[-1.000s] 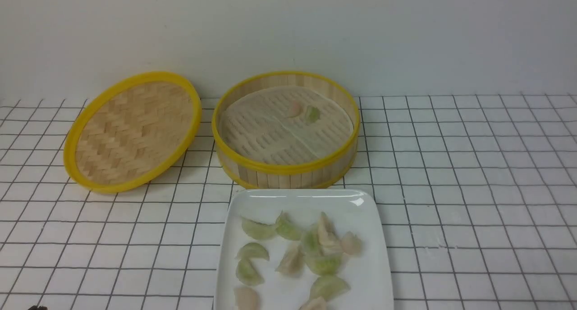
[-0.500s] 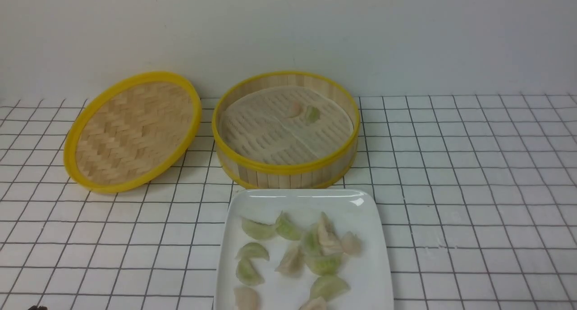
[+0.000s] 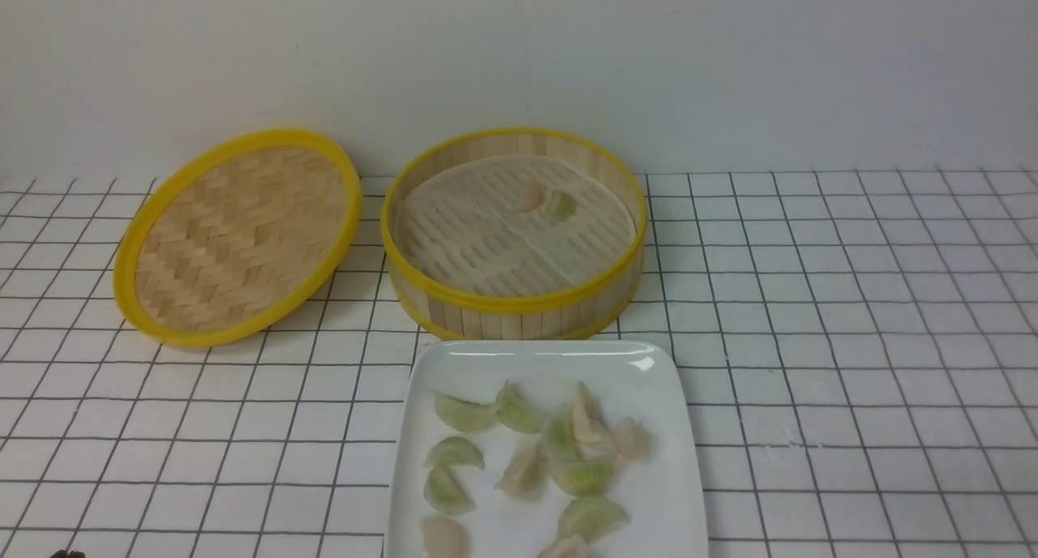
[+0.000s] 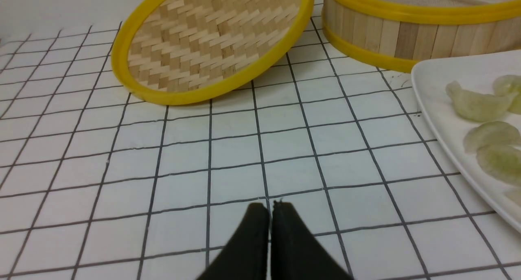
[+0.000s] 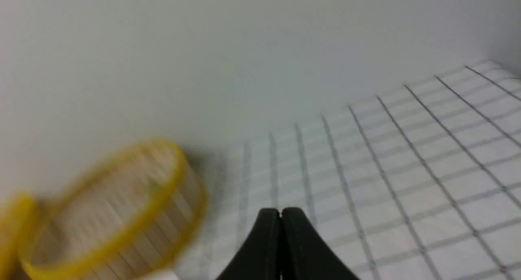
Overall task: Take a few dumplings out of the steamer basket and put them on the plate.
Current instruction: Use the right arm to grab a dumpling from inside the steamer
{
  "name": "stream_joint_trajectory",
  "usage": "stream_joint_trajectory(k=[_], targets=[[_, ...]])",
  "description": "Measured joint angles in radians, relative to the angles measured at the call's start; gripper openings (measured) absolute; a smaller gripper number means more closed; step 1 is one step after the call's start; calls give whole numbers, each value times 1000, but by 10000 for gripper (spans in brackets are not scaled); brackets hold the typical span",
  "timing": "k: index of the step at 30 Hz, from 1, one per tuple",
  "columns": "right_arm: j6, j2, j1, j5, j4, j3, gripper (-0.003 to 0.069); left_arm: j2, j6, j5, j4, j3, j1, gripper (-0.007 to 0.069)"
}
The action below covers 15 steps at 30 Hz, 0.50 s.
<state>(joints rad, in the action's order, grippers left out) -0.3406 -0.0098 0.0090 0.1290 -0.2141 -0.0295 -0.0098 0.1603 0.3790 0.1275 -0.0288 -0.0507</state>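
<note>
1. The basket (image 3: 519, 305) stands at upper centre of the front frame on the gridded bench (image 3: 851, 339). Two dumplings (image 3: 529, 195), one pinkish and one green, lie side by side inside it, toward its far side.
2. The plate (image 3: 559, 362) sits at lower centre, just in front of the basket. It holds a dozen or so dumplings, several touching in a small heap.
3. The lid (image 3: 243, 233) lies tilted at upper left, beside the basket.
4. The left tool (image 4: 270, 208) is closed on nothing, over bare bench beside the plate.
5. The right tool (image 5: 280, 213) is likewise closed and empty; its view is blurred.
</note>
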Motion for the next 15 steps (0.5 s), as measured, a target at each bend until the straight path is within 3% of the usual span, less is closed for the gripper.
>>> stream_joint_trajectory(k=[4, 10, 12, 15], targets=[[-53, 0, 0, -163, -193, 0, -15, 0, 0, 0, 0, 0, 0, -6], [-60, 0, 0, -302, -328, 0, -15, 0, 0, 0, 0, 0, 0, -6], [-60, 0, 1, -310, -339, 10, -15, 0, 0, 0, 0, 0, 0, -6], [-32, 49, 28, -194, -252, 168, -15, 0, 0, 0, 0, 0, 0, -6]])
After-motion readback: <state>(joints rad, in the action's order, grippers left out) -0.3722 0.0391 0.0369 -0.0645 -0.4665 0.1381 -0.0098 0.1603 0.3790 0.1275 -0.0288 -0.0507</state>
